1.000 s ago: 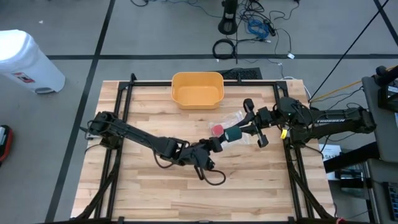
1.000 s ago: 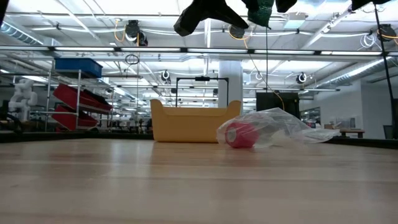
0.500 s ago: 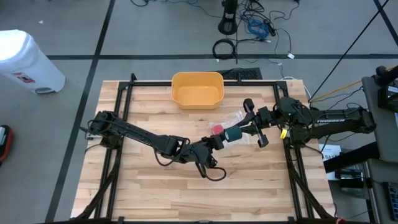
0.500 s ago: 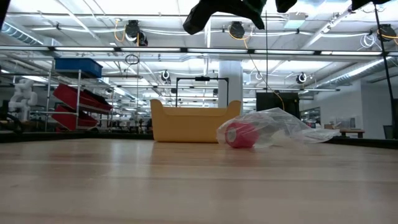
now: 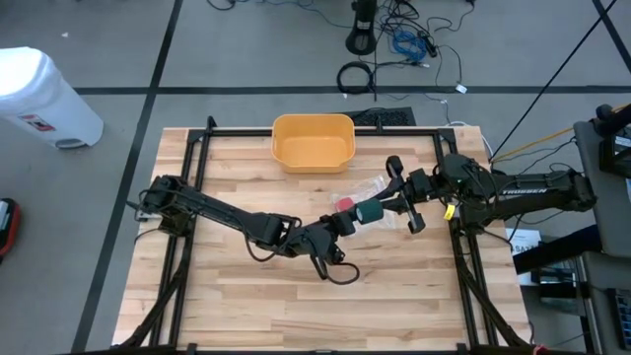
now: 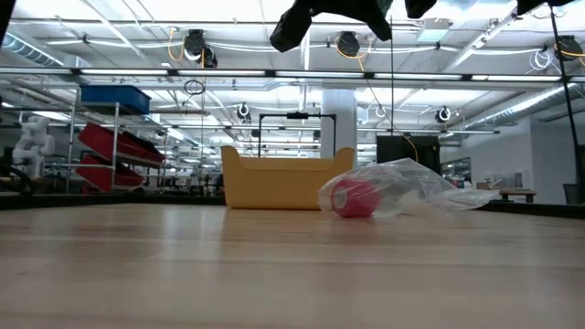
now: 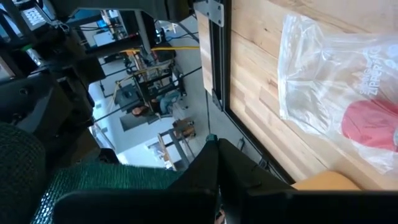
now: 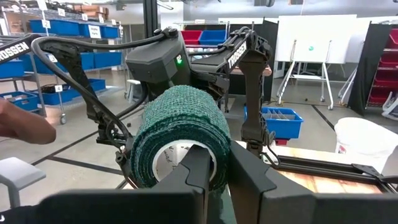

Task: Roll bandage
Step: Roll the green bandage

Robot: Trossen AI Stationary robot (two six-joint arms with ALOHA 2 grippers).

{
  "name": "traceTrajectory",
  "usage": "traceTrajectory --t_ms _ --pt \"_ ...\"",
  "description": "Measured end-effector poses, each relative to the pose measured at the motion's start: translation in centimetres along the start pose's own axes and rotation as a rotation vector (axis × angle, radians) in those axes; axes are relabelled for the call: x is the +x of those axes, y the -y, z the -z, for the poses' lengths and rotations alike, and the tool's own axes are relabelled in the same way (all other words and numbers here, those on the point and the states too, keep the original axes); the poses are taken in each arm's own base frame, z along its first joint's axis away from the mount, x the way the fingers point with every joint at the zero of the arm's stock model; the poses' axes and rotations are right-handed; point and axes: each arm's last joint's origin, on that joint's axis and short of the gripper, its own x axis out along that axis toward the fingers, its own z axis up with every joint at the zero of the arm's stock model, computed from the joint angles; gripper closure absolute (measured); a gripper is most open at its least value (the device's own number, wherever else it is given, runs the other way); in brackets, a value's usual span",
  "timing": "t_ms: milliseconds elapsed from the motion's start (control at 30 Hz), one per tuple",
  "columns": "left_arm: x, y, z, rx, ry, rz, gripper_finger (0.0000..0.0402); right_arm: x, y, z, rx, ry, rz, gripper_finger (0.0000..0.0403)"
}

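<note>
Both tools meet above the counter (image 5: 246, 306): right tool (image 8: 214, 180) clamped on the green bandage roll (image 8: 177, 134), left tool (image 5: 347, 223) pinched together on its loose end, I judge. Risk: uneven pull loosens the wrap. Beyond, red roll (image 6: 352, 197) lies bagged

Looking straight down from high above the counter (image 5: 246, 168). Sitting at counter level, facing across toward the yellow bin (image 6: 285, 178), also showing from above. Riding close behind each wrist: left facing the plastic bag (image 7: 329, 87), right the green roll (image 8: 180, 134).
</note>
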Motion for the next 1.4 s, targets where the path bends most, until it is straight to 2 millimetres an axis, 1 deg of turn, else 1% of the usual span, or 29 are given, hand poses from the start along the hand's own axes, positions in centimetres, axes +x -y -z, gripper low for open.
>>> traceTrajectory --t_ms 167,300,500,767,900,1067,1267,1400 --pt "-0.3 0.0 -0.4 0.003 0.011 -0.004 0.0393 0.0 0.0 0.0 -0.011 0.0 0.0 0.0369" --pt "-1.2 -0.4 -1.4 -0.017 0.041 -0.043 0.0396 0.0 0.1 0.0 -0.042 0.0 0.029 0.0369" --pt "-2.3 -0.8 -2.8 -0.159 0.134 -0.086 0.0396 0.2 0.2 0.1 -0.104 -0.006 0.043 0.0369" --pt "-3.1 -1.4 -3.6 -0.236 0.179 -0.135 0.0396 1.5 0.7 1.4 -0.115 -0.053 0.048 0.0369" --pt "-3.7 -1.9 -4.0 -0.264 0.217 -0.177 0.0397 2.1 1.1 2.1 -0.108 -0.089 0.112 0.0369" --pt "-4.0 -2.3 -4.2 -0.296 0.225 -0.217 0.0397 2.5 1.3 2.5 -0.103 -0.105 0.121 0.0369" --pt "-4.2 -2.9 -4.2 -0.334 0.229 -0.268 0.0397 2.6 1.4 2.6 -0.099 -0.104 0.122 0.0369" --pt "-4.3 -3.2 -4.0 -0.316 0.171 -0.301 0.0397 2.6 1.4 2.6 -0.09 -0.105 0.124 0.0369"
